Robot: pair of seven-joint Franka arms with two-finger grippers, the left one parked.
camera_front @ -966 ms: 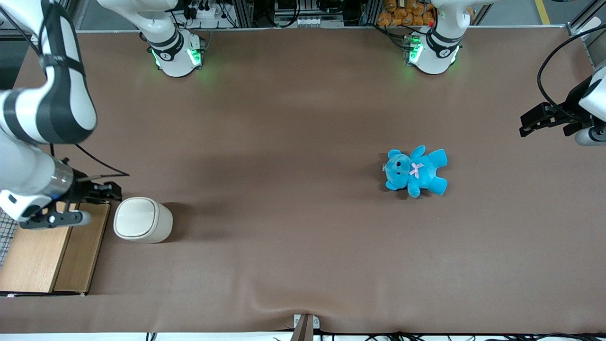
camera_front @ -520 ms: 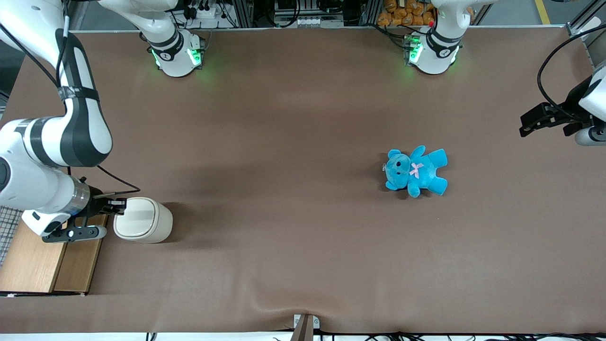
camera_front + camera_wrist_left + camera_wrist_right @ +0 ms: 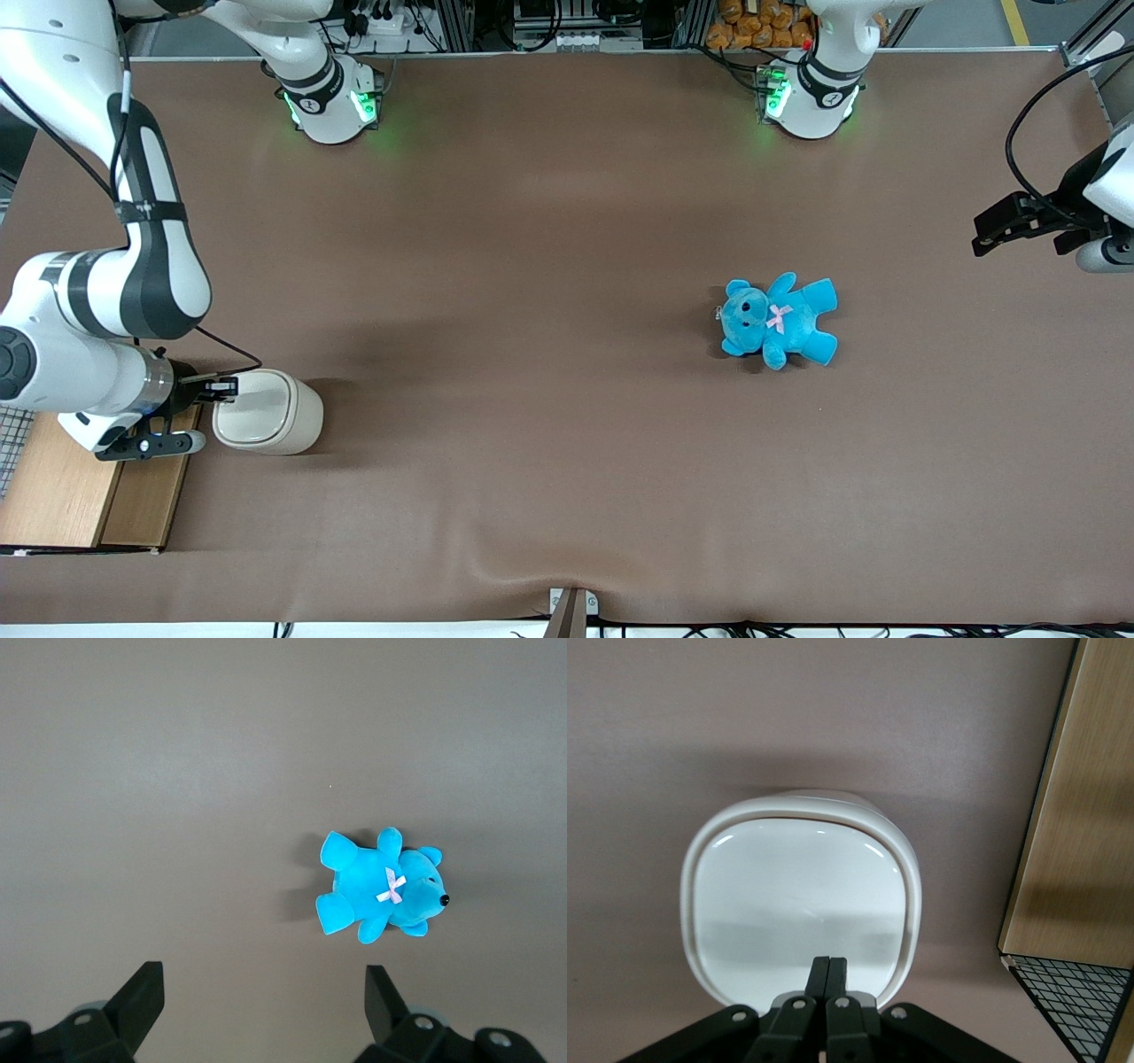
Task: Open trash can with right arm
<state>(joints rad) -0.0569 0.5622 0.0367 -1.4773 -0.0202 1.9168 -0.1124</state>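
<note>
- Trash can (image 3: 268, 412) upright on the brown tabletop (image 3: 532, 266), just beside the wooden-topped crate (image 3: 84, 483).
- Bare cloth all round otherwise; blue teddy (image 3: 778, 320) well apart, toward the parked arm's end.
- Cream-white, rounded-square swing lid (image 3: 802, 904) lying flat, shut.
- Claw (image 3: 828, 973) clenched, tips over the lid's rim.

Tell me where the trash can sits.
The trash can stands toward the working arm's end of the table, beside the wooden-topped crate, with the gripper at its lid edge, fingers shut.
</note>
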